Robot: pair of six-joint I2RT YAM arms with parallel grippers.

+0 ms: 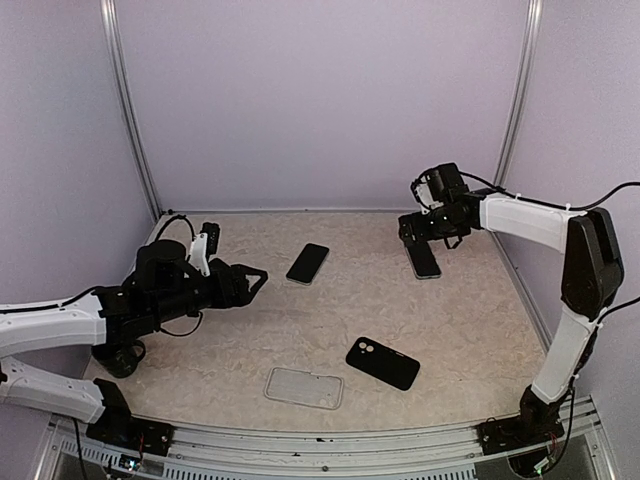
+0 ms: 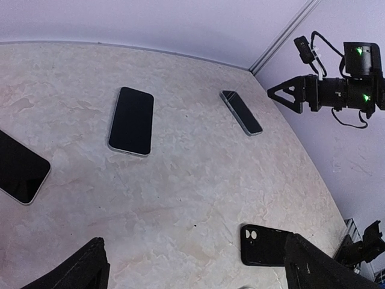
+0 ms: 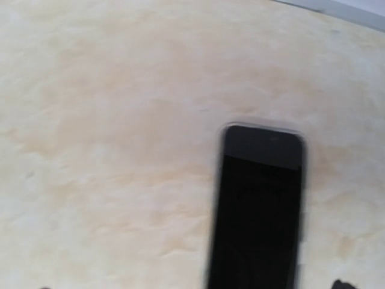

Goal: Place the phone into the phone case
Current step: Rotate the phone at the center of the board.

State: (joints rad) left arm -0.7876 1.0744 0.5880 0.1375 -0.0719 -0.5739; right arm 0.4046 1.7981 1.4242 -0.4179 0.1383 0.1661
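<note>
A dark phone point(image 1: 308, 263) lies screen up mid-table and shows in the left wrist view as the phone point(image 2: 131, 120). Another phone point(image 1: 424, 260) lies at the far right, directly under my right gripper point(image 1: 428, 240), which hovers open above it. It shows low in the right wrist view as a blurred phone point(image 3: 258, 205), and only finger edges point(image 3: 343, 283) show there. A black phone case point(image 1: 383, 363) lies front right, and a clear case point(image 1: 304, 387) lies near the front. My left gripper point(image 1: 255, 283) is open and empty, left of the middle phone. Its right finger point(image 2: 319, 271) overlaps the black case point(image 2: 264, 245).
A third dark phone point(image 2: 21, 168) sits at the left edge of the left wrist view. The far-right phone point(image 2: 241, 112) shows there too. Purple walls with metal corner posts point(image 1: 130, 110) close in the marbled table point(image 1: 250, 340). The right arm point(image 1: 590, 260) rises along the right side.
</note>
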